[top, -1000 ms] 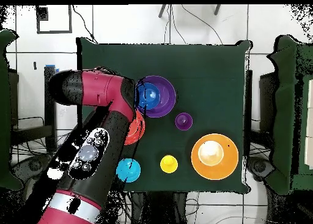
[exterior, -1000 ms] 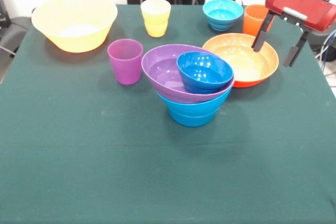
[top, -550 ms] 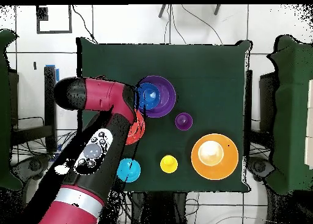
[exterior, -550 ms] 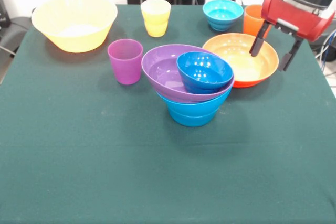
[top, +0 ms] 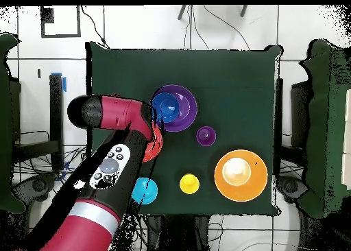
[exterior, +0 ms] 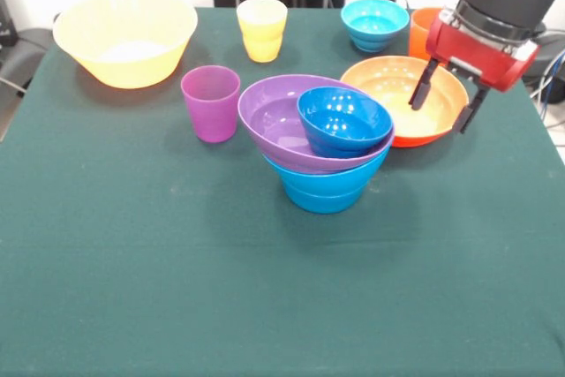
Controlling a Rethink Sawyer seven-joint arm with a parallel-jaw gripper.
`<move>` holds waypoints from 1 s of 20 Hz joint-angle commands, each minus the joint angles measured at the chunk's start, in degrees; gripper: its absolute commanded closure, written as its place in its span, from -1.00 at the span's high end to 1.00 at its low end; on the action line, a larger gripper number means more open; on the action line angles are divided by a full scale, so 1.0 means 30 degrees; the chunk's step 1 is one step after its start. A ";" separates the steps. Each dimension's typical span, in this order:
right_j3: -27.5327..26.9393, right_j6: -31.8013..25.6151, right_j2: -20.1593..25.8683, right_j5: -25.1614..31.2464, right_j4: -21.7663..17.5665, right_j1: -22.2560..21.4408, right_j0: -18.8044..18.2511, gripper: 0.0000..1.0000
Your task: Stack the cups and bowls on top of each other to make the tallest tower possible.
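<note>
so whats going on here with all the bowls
A red robot arm is building a tower of plastic bowls. So far the tower is a blue bowl at the bottom, a tilted purple bowl on it and a small dark blue bowl inside that. The end effector hangs open and empty in front of the wide orange bowl. The large yellow bowl, cyan bowl and three cups sit loose on the table.

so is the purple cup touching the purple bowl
Apart. The front view shows a strip of green cloth between the purple cup and the purple bowl; the overhead view shows the same gap.
</note>
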 commanded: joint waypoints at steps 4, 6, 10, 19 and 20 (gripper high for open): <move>0.1694 0.2273 0.3990 -0.1923 0.0081 0.1393 -0.0441 1.00; 0.1647 0.2132 0.4277 -0.2032 0.0084 0.1446 -0.0606 1.00; 0.1604 0.2005 0.4650 -0.1914 0.0081 0.1551 -0.0819 1.00; 0.1996 0.2155 0.5000 -0.1364 0.0016 0.1758 -0.0898 1.00; 0.2070 0.2171 0.5026 -0.1320 0.0018 0.1764 -0.0902 1.00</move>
